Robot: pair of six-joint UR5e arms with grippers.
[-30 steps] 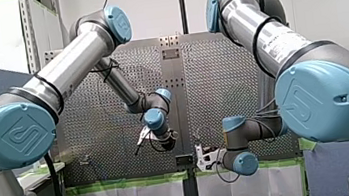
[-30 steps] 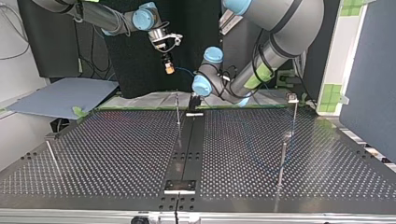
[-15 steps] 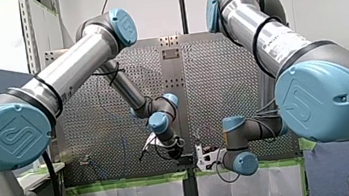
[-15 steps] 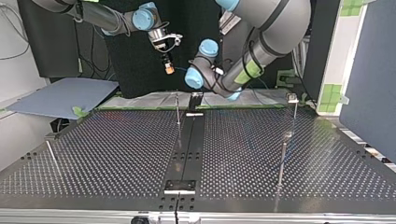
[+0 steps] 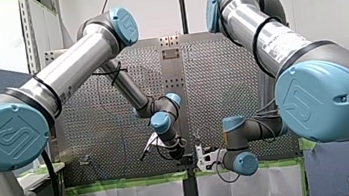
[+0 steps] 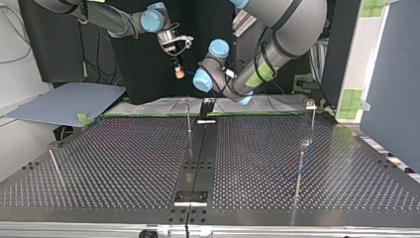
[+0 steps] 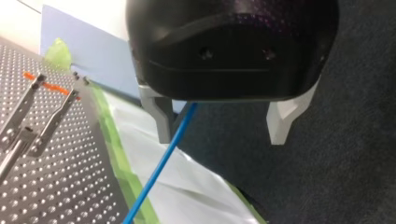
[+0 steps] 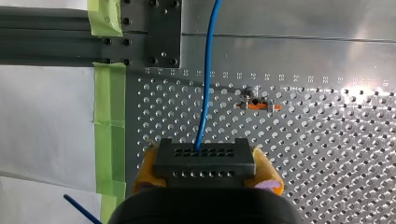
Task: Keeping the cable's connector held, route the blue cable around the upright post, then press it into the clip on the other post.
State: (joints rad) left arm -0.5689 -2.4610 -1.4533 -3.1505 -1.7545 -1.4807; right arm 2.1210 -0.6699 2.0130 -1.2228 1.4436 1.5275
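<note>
In the right wrist view my right gripper (image 8: 205, 176) has its yellow pads (image 8: 268, 175) shut on the black connector (image 8: 204, 157). The blue cable (image 8: 206, 79) runs straight ahead from it over the perforated plate. In the top view this gripper (image 6: 179, 73) hangs beyond the table's far edge. My left gripper (image 7: 223, 137) is open, and the blue cable (image 7: 163, 156) passes untouched between its fingers, close to the grey finger (image 7: 163, 119). It hangs low at the far edge (image 6: 208, 105), next to a thin upright post (image 6: 188, 115).
A post with orange clip parts (image 8: 256, 103) stands ahead of the right gripper and shows beside the left one (image 7: 35, 112). More thin posts (image 6: 312, 119) (image 6: 298, 168) (image 6: 54, 166) rise from the perforated table (image 6: 124, 158). Green tape (image 8: 109, 121) lines its edge.
My left arm has swung lower and toward the table's middle seam, to the left in the top view. My right arm with the connector has stayed still.
</note>
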